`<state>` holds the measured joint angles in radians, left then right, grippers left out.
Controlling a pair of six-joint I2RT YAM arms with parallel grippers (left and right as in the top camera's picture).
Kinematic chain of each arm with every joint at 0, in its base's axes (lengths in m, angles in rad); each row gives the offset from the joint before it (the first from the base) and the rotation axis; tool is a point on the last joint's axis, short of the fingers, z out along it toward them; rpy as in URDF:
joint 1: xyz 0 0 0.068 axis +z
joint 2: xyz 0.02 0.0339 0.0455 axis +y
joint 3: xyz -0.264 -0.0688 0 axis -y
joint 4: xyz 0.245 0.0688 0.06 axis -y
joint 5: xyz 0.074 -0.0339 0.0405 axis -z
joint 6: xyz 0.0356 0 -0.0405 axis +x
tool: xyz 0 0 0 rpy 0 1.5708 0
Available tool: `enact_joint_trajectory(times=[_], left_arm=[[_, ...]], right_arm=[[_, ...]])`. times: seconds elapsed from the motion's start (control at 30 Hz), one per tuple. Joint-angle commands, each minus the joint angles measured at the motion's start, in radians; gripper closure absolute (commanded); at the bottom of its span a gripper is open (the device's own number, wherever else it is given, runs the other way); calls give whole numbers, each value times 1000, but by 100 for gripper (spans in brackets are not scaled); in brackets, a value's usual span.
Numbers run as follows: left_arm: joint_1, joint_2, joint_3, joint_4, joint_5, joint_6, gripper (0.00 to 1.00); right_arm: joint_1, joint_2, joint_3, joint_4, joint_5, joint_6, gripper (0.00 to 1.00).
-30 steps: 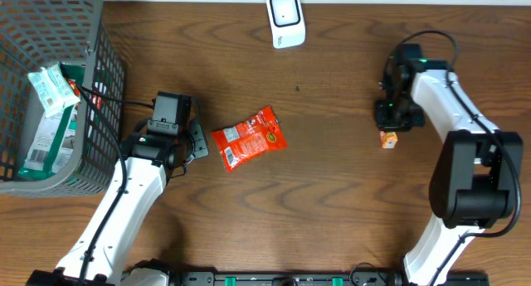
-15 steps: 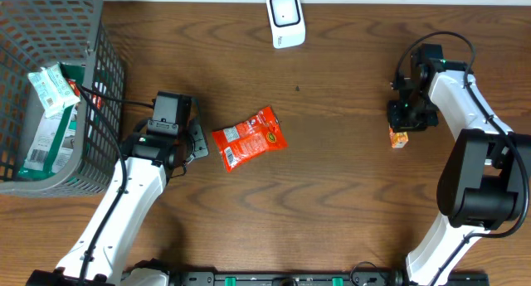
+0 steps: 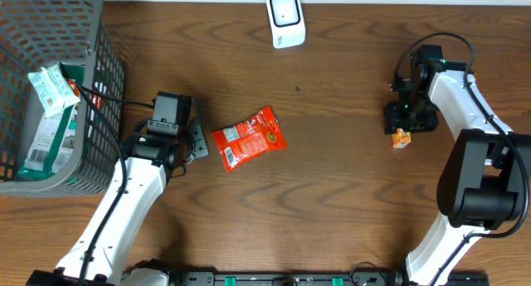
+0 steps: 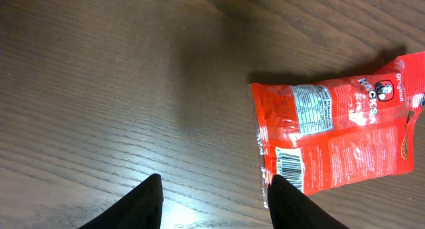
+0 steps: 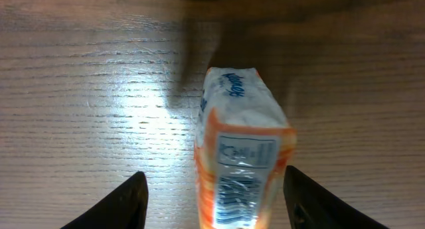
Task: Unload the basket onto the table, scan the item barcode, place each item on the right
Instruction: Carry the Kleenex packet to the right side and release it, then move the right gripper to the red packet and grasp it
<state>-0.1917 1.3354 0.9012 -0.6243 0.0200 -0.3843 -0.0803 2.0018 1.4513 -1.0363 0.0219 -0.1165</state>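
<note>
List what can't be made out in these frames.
- Left wrist: the red snack bag runs off the right edge. A left gripper finger covers the lower end of its barcode.
- Right wrist: the small orange pack is cut off at its lower end by the bottom edge.
- Overhead: the same pack is too small to read. The basket mesh hides the lower parts of its contents.

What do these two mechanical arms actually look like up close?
The left arm and right arm have smooth white shells with black joints. Thin black cables loop along them, and each arm ends in two black fingers.
</note>
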Motion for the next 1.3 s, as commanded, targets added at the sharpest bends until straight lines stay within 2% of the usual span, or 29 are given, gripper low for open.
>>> enact_joint_trajectory(times=[0.0, 0.17, 0.33, 0.4, 0.53, 0.57, 0.6, 0.7, 0.9, 0.97, 1.07, 1.27], left_arm=[[3, 11, -14, -2, -13, 10, 47], [3, 11, -14, -2, -13, 10, 46], [3, 11, -14, -2, -13, 10, 46], [3, 11, -14, 1, -13, 10, 46], [3, 11, -14, 1, -13, 10, 48], [3, 11, -14, 1, -13, 10, 53], [3, 11, -14, 1, -13, 10, 54], [3, 11, -14, -3, -13, 11, 54], [3, 11, -15, -3, -25, 51, 54], [3, 11, -15, -11, -64, 51, 54], [3, 11, -15, -22, -93, 51, 62], [3, 11, -15, -22, -92, 50, 63]], right_arm=[[-4, 5, 7, -2, 0, -1, 36], [-4, 5, 39, -8, 6, 0, 37], [6, 5, 201, -131, -18, 33, 38], [13, 5, 277, -173, -93, 53, 37], [46, 5, 370, -204, -370, 70, 35], [64, 5, 374, -193, -437, 68, 35], [84, 5, 374, -181, -491, 67, 35], [166, 7, 360, -138, -536, 68, 36], [395, 10, 291, 57, -512, 138, 33], [488, 11, 240, 169, -438, 211, 33], [588, 13, 161, 329, -329, 295, 32], [725, 13, 19, 619, -196, 314, 31]])
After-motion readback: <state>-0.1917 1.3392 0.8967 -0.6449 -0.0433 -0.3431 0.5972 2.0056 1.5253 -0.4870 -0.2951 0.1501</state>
